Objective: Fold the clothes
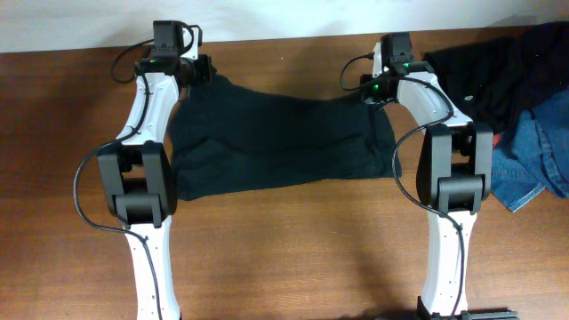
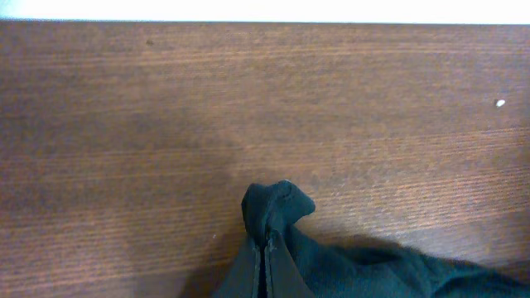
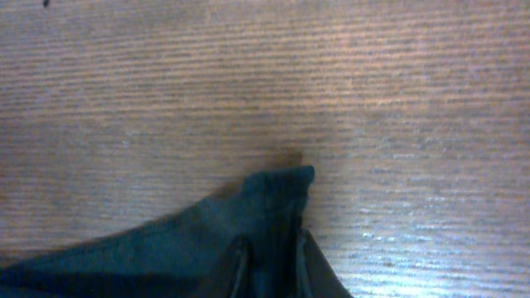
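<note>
My left gripper (image 2: pixel 267 252) pinches shirt (image 1: pixel 280 142) far-left corner | my right gripper (image 3: pixel 272 265) straddles far-right corner, can't tell if gripping | table (image 1: pixel 267 258) under shirt

Bunched corner of black T-shirt (image 2: pixel 277 207) — on brown wooden table (image 2: pixel 248 99), bottom centre

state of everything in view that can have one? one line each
black T-shirt: spread wide on the table, wrinkled, its two far corners at the grippers
left gripper: shut, pinching the shirt's far left corner
right gripper: far right shirt corner between its fingers; clamped or loose, can't tell
dark garment: crumpled, unfolded, at the table's right end
blue jeans: crumpled, unfolded, beside the dark garment
</note>
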You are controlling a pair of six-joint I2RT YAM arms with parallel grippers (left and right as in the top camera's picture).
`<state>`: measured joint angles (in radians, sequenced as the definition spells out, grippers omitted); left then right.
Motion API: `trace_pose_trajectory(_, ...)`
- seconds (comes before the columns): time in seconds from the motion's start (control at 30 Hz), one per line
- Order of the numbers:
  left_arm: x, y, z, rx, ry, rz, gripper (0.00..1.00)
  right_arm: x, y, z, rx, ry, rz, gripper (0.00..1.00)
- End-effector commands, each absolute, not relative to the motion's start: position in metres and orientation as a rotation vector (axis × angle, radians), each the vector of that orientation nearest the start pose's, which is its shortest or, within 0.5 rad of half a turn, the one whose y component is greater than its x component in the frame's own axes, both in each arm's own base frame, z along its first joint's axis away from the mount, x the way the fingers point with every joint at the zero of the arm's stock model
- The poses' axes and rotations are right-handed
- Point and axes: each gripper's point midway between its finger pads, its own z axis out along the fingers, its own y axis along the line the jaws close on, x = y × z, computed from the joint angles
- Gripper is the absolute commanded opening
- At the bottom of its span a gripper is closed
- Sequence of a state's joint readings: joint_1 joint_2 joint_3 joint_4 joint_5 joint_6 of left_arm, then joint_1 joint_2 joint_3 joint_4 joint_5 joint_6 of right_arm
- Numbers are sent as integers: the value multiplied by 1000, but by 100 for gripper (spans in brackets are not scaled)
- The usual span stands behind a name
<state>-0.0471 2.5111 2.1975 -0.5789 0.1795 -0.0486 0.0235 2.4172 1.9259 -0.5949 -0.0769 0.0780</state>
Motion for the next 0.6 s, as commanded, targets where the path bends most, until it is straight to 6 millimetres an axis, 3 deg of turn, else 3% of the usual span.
trace_pose_trajectory(0.0,639,-53,101,68,2398,-250,1,581,32,30,37,2610,138,20)
trace_pose_trajectory(0.1,639,-53,100,67,2402,-251,1,585,32,32,36,2588,139,45)
trace_pose_trajectory(0.23,639,-53,100,67,2401,-250,1,591,32,36,34,2562,140,57)
trace_pose_trajectory(0.43,639,-53,100,67,2400,-250,1,595,33,37,31,2544,141,58)
trace_pose_trajectory(0.57,639,-52,100,66,2401,-249,1,592,33,33,32,2558,141,47)
